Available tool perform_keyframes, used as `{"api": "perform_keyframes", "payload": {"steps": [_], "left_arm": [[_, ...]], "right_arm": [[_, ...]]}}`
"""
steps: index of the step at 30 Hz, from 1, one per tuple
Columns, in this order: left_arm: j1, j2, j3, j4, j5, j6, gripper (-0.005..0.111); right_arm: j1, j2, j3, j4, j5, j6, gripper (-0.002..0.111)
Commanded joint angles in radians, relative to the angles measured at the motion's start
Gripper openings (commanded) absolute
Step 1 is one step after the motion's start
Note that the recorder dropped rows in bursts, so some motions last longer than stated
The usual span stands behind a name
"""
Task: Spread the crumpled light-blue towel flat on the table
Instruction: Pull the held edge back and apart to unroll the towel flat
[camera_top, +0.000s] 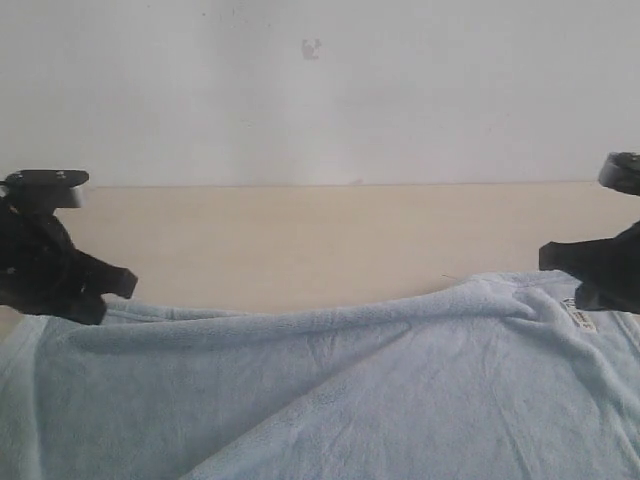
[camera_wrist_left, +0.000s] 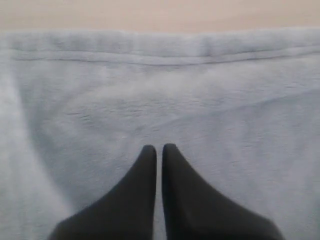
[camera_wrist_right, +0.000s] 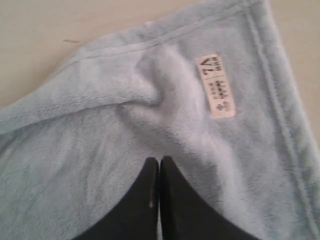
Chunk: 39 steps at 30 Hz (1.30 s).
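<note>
the towel (camera_top: 330, 400) lies across the table (camera_top: 300, 235), mostly opened out. a long ridge (camera_top: 300, 325) runs between the two end effectors, and a pucker (camera_wrist_right: 150, 97) sits just ahead of the right end effector (camera_wrist_right: 159, 161), beside the tag (camera_wrist_right: 216, 86).

the likely trouble is that neither end effector seems to have a real bite on the fleece. an outward pull could slide over the pile and leave the ridge, or drag the whole towel sideways and bunch it up. pressing down hard could pin the cloth and deepen the pucker.

the left end effector (camera_wrist_left: 159, 148) is pressed together over plain fleece, with the hem (camera_wrist_left: 160, 62) well ahead of it, and no cloth shows between its fingers. the right is likewise pressed together. i cannot tell whether its tips touch the towel or hang just above it.
</note>
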<state>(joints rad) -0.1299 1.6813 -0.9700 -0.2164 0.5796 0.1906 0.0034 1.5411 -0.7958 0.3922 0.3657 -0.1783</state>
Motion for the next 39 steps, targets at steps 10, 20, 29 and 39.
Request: {"api": "perform_keyframes", "payload": {"steps": [10,20,29,39], "left_arm": [[0.048,0.000,-0.008,-0.337,-0.038,0.468,0.004],[0.108,0.128,-0.006,-0.288,-0.201,0.379,0.004],[0.137,0.211,-0.008,-0.255,-0.271,0.386,0.004],[0.137,0.288,-0.008,-0.167,-0.375,0.386,0.004]], "right_arm": [[0.022,0.043,-0.111,0.009,0.011,-0.080,0.000],[-0.005,0.223,-0.111,-0.014,-0.226,-0.060,0.000],[-0.073,0.350,-0.113,-0.014,-0.371,-0.073,0.000],[-0.073,0.428,-0.113,-0.014,-0.446,-0.133,0.000]]}}
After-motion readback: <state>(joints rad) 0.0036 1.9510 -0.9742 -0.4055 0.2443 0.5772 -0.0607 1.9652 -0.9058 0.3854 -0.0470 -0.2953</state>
